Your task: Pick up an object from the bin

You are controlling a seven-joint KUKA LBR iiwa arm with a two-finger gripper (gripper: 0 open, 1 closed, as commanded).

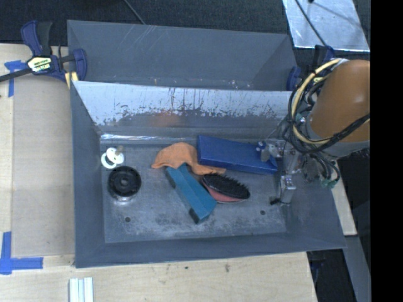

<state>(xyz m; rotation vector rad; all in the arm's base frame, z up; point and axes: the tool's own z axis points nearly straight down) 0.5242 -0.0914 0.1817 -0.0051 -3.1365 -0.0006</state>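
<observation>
My gripper [283, 190] hangs low at the right end of the bin, just above the floor near the right wall. It is clear of the things and nothing shows in it. Closest to it on the left is a black oval hairbrush [225, 187] with a pink underside, lying flat. Behind the brush lies a flat dark blue box [234, 154], whose right end comes up close to the gripper's upper part. A long teal-blue block [191, 193] lies slantwise to the left of the brush.
An orange cloth [179, 155] is crumpled at the blue box's left end. At the bin's left end sit a black round disc [124, 182] and a small white ring-shaped piece [112, 158]. The arm with its orange cover and cables stands over the right wall.
</observation>
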